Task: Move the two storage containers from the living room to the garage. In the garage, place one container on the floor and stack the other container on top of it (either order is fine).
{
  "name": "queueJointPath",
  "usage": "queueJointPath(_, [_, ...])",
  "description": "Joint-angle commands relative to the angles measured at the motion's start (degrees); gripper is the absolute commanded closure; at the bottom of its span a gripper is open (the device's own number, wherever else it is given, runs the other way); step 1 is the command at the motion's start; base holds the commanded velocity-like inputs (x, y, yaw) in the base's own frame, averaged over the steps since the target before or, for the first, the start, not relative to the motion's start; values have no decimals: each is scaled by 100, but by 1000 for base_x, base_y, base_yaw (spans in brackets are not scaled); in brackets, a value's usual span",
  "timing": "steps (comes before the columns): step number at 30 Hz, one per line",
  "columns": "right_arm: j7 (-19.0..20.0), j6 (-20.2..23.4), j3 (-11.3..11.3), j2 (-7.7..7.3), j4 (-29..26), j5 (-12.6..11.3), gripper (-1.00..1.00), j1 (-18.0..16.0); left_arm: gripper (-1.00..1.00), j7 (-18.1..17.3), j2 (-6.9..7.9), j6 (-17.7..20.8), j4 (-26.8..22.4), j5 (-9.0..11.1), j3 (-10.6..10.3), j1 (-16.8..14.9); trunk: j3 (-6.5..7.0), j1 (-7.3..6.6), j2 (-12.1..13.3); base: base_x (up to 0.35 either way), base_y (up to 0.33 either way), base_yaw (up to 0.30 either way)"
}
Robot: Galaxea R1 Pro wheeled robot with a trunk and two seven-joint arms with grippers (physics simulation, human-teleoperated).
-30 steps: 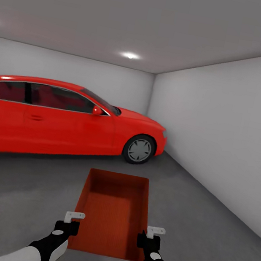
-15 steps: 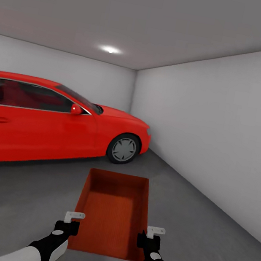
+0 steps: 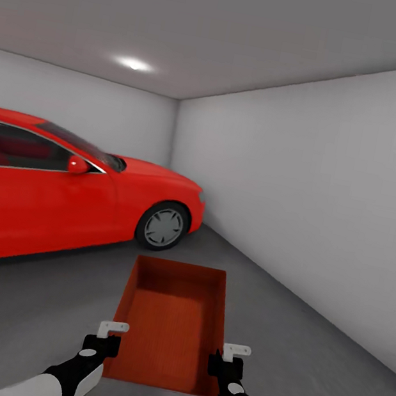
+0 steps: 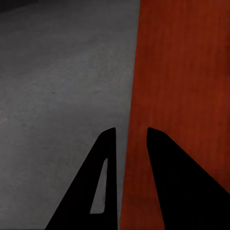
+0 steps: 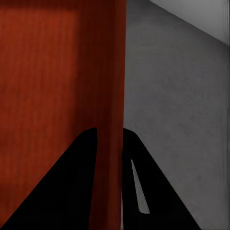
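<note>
View swung right — container (image 3: 170, 326) empty, both claws gripping

An orange-red storage container (image 3: 171, 323), its inner base finely ribbed, sits between the black left gripper (image 3: 110, 333) and black right gripper (image 3: 230, 354), each tipped with black fingers. Beyond the grippers stands a glossy red car (image 3: 63, 190) with dark windows and a silver wheel, on dark grey floor (image 3: 302, 346), against pale grey walls (image 3: 302, 197).
</note>
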Motion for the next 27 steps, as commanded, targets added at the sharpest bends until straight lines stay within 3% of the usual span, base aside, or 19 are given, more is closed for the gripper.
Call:
queueJointPath(1, [-23, -75, -292, 5, -20, 186, 100, -10, 100, 52, 1, -27, 20, 33, 56, -1, -10, 5, -8, 320, 130, -282])
queueJointPath(27, [-25, -75, -292, 5, -20, 186, 100, -10, 100, 52, 1, -32, 20, 33, 56, -1, -10, 5, -8, 320, 130, -282])
